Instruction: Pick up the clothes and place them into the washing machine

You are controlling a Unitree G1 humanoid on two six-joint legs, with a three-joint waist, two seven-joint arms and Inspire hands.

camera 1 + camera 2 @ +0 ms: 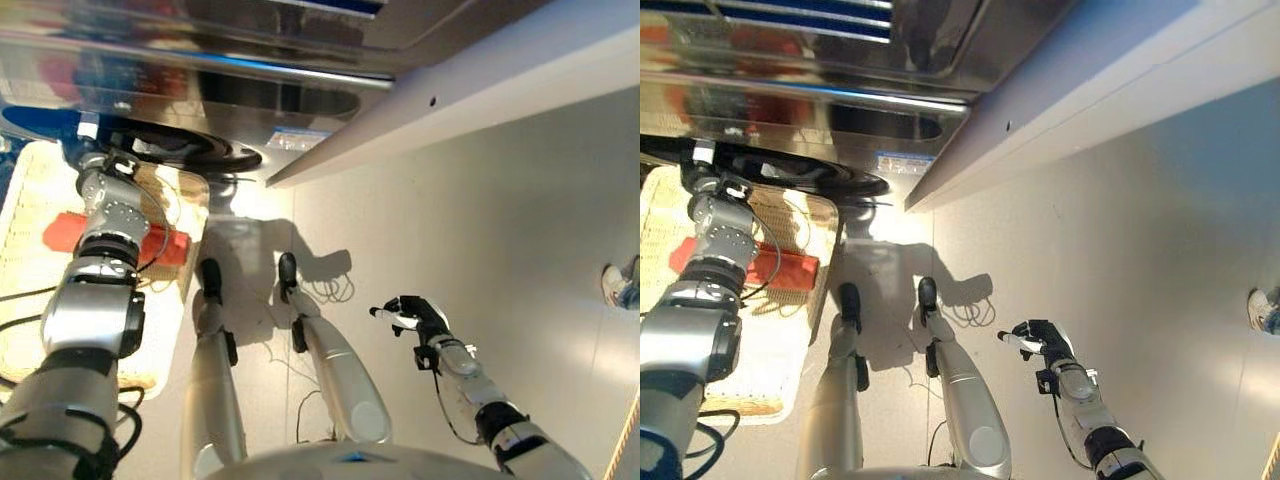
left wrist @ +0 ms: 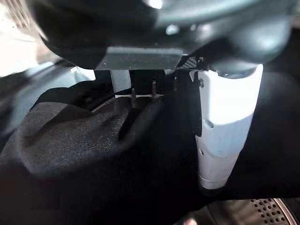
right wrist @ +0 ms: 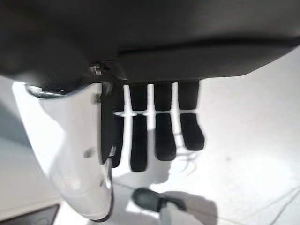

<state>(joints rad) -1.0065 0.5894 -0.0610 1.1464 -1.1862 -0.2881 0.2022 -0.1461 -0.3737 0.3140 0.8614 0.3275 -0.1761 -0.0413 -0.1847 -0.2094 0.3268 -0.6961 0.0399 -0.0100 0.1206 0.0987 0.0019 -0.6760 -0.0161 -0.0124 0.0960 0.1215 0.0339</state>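
1. Your left hand is up at the washing machine's door opening. In its wrist view the white-covered thumb lies against a dark garment that fills the space in front of it. The fingers are buried behind the cloth, so you cannot tell whether they grip it.
2. The perforated metal drum shows just past that garment, so the cloth sits at the mouth of the drum.
3. Your right hand hangs low over the bare floor, well apart from the machine. Its fingers are straight and relaxed and it holds nothing.
4. A pale woven basket sits beside the machine, under your left arm, with a red garment lying in it.
5. A small label sits on the machine's front to the right of the door, but its print is too small to read.
6. A person's shoe shows at the far right edge.
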